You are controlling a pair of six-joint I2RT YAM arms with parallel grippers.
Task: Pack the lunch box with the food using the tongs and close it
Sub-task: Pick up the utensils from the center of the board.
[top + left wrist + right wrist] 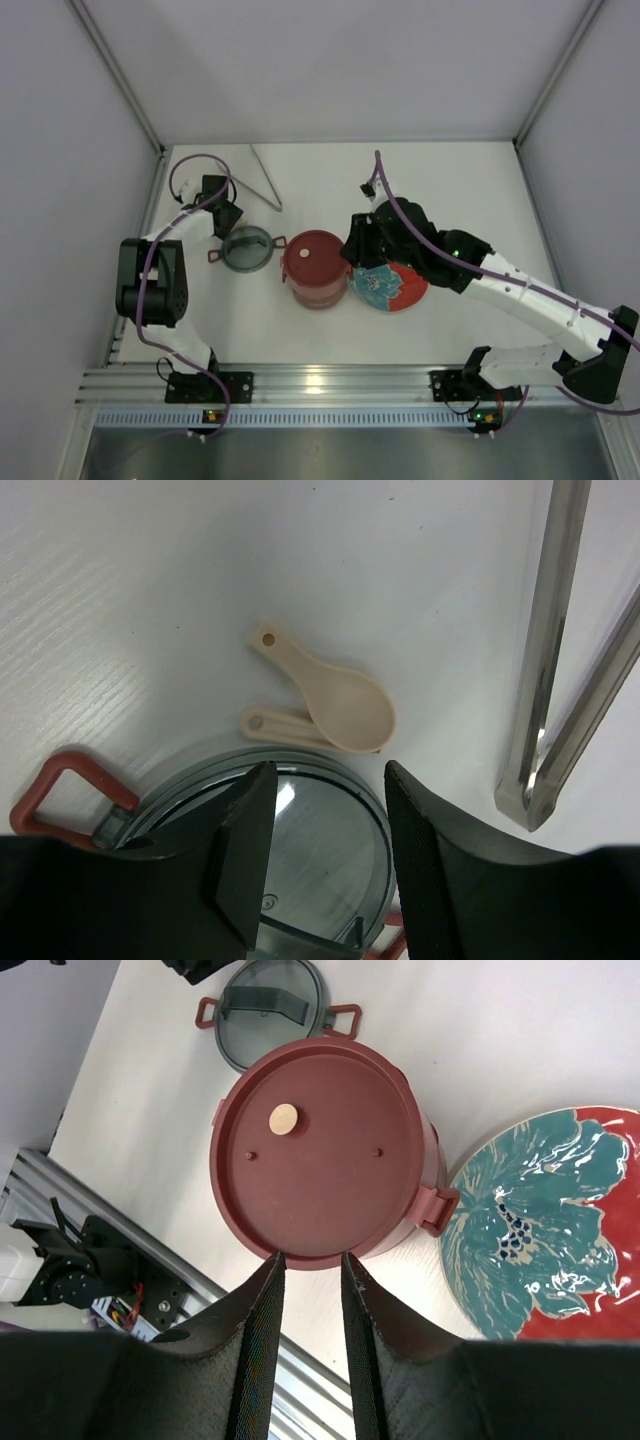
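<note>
The lunch box (316, 268) stands stacked at the table's middle with a maroon lid (318, 1150) on top; one side handle (436, 1207) shows. My right gripper (312, 1258) is open, its fingertips level with the lid's near rim and nothing between them; from above it (350, 252) sits just right of the box. The tongs (266, 178) lie on the table at the back, their joined end (530, 800) right of my left gripper (325, 815). That gripper is open above a grey round dish (320, 850). The food is out of view.
A red plate with a teal flower (392, 287) lies right of the lunch box, under the right arm. The grey dish (248, 250) with red loop handles sits left of the box. Two cream measuring spoons (335, 708) lie beyond it. Walls enclose the table.
</note>
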